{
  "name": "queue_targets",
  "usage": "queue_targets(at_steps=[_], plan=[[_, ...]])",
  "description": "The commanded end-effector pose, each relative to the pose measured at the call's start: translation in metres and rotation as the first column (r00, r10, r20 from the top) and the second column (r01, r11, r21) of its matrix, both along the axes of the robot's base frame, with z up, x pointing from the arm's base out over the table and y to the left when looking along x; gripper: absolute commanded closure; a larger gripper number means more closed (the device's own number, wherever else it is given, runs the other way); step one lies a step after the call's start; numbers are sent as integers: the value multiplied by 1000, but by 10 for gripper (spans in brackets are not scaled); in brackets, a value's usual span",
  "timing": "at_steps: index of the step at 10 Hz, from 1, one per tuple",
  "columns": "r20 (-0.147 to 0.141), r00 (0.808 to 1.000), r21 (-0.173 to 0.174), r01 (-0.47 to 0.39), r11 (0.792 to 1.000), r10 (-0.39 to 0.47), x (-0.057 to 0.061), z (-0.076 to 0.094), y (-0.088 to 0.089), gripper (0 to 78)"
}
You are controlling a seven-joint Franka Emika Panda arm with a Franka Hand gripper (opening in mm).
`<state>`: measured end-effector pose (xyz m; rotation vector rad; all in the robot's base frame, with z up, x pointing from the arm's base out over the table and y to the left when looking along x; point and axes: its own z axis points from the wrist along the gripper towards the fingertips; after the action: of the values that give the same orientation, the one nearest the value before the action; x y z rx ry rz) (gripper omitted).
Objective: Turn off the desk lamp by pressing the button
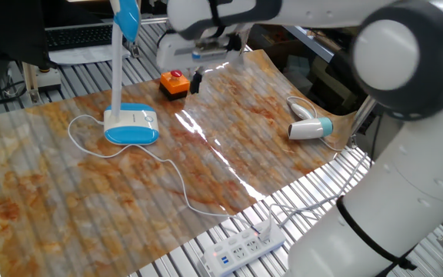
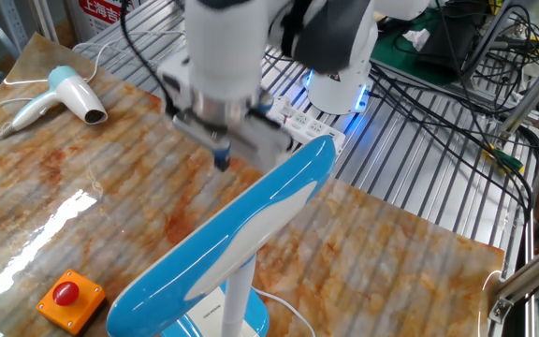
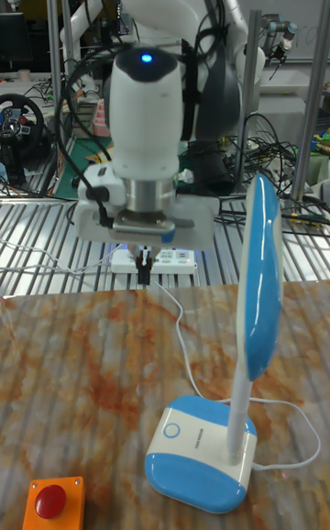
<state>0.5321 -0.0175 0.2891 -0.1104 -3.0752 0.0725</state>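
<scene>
White-and-blue desk lamp (image 3: 203,452) stands apart from raised end effector (image 3: 145,266).

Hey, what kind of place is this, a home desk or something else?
Most likely a robotics lab: the desk lamp sits on a slatted metal table beneath a large robot arm, with cable bundles behind.

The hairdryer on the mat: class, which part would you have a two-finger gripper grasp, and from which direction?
Grip the hairdryer by its slim white handle, coming from above. It lies flat on the mat, and the handle looks narrower than the barrel, likely easier for the fingers to span.
</scene>
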Motion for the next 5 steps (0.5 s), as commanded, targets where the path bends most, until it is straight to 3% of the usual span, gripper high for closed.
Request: queue_targets(at_steps=[1, 2, 3, 5], plan=[[23, 999, 66, -32, 997, 30, -15, 22, -1, 776], [28, 999, 67, -34, 997, 33, -15, 22, -1, 776], [14, 999, 58, -36, 998, 35, -15, 22, -1, 776], [-20, 999, -8, -38, 999, 38, -16, 55, -3, 776]])
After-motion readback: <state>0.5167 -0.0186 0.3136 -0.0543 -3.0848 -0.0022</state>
